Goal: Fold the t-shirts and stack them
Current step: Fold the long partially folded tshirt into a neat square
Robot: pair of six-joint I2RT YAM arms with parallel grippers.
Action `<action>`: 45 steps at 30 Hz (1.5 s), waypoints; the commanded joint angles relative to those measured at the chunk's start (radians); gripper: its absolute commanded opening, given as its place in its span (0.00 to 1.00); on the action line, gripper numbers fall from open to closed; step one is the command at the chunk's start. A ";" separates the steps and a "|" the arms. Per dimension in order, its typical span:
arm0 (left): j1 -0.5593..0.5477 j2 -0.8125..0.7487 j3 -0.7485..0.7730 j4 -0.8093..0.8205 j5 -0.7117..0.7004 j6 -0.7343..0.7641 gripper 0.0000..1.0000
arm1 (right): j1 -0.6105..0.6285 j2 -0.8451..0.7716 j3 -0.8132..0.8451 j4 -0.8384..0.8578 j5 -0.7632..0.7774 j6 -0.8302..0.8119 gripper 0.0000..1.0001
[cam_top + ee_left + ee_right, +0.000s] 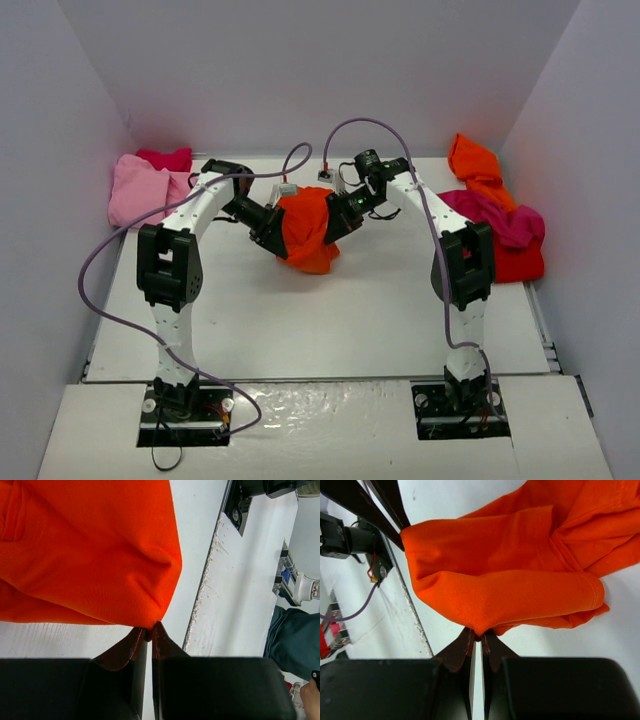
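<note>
A bright orange t-shirt (305, 232) hangs bunched between both arms over the middle of the table. My left gripper (148, 633) is shut on a pinch of its cloth (90, 555) at the shirt's left side (277, 232). From the right, my right gripper (479, 636) is shut on another fold of the same orange t-shirt (505, 585); in the top view it sits at the shirt's right edge (332, 225). The shirt's lower part droops toward the table. More t-shirts lie at the sides: light pink (137, 192), magenta (165, 158), orange (475, 163), magenta (497, 218) and red (518, 262).
White walls (300, 70) close in the table on three sides. Purple cables (120, 250) loop from both arms. The left pile lies in the back left corner, the right pile along the right wall. The table's near edge (320, 378) runs in front of the arm bases.
</note>
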 commanded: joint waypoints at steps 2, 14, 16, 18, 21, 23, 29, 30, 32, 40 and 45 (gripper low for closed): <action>0.013 -0.079 -0.017 -0.191 0.056 0.057 0.00 | 0.023 -0.011 -0.001 -0.085 -0.106 -0.040 0.00; 0.070 -0.245 -0.129 -0.188 0.065 0.039 0.00 | 0.100 -0.075 -0.041 -0.106 -0.164 -0.079 0.00; 0.075 -0.270 -0.152 -0.181 0.063 0.032 0.00 | 0.115 -0.079 -0.044 -0.115 -0.181 -0.095 0.00; 0.081 -0.294 -0.172 -0.167 0.064 0.018 0.00 | 0.128 -0.076 -0.029 -0.132 -0.201 -0.116 0.00; 0.088 -0.322 -0.191 -0.148 0.058 0.000 0.00 | 0.140 -0.066 0.030 -0.174 -0.207 -0.150 0.00; 0.096 -0.323 -0.193 -0.138 0.057 -0.009 0.00 | 0.141 -0.060 0.059 -0.189 -0.215 -0.162 0.00; 0.101 -0.255 -0.120 -0.139 0.068 -0.023 0.00 | 0.125 0.026 0.125 -0.214 -0.234 -0.183 0.00; 0.101 -0.234 -0.096 -0.140 0.065 -0.025 0.00 | 0.117 0.052 0.151 -0.223 -0.239 -0.190 0.00; 0.102 -0.186 -0.055 -0.136 0.059 -0.040 0.00 | 0.096 0.109 0.220 -0.240 -0.244 -0.202 0.00; 0.110 0.099 0.247 -0.121 0.068 -0.103 0.00 | 0.018 0.389 0.516 -0.238 -0.325 -0.153 0.00; 0.123 0.345 0.534 -0.152 0.052 -0.144 0.00 | -0.024 0.541 0.621 -0.175 -0.365 -0.083 0.00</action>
